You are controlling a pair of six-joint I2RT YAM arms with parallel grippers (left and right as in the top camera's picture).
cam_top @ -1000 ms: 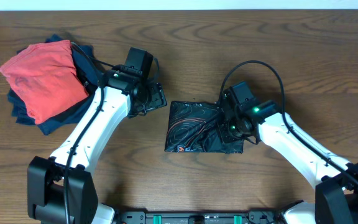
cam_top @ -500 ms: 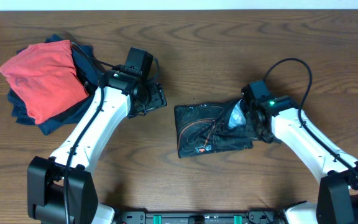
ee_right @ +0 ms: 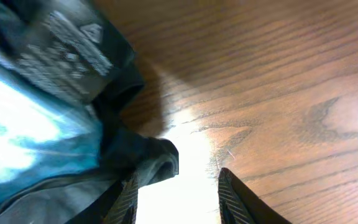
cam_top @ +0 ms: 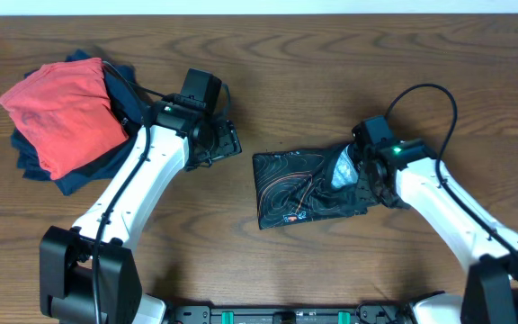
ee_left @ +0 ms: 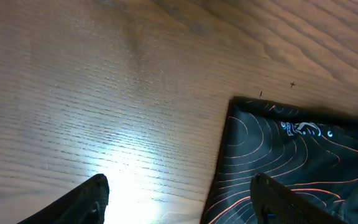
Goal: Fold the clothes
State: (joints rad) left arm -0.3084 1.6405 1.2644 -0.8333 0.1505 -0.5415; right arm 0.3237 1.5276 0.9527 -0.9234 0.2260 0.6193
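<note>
Right end effector point(cam_top: 360, 180), at jersey point(cam_top: 299, 187) edge

White lettering on jersey point(cam_top: 299, 187) blurred; nothing legible.

jersey point(cam_top: 299, 187): slick cloth, faint sheen | table point(cam_top: 331, 72): grained wood, satin | left arm point(cam_top: 138, 184): glossy white plastic

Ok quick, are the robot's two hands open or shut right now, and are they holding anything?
Left gripper: open, holding nothing.
Right gripper: open, fingers apart beside the jersey edge, not clamping it.
</note>
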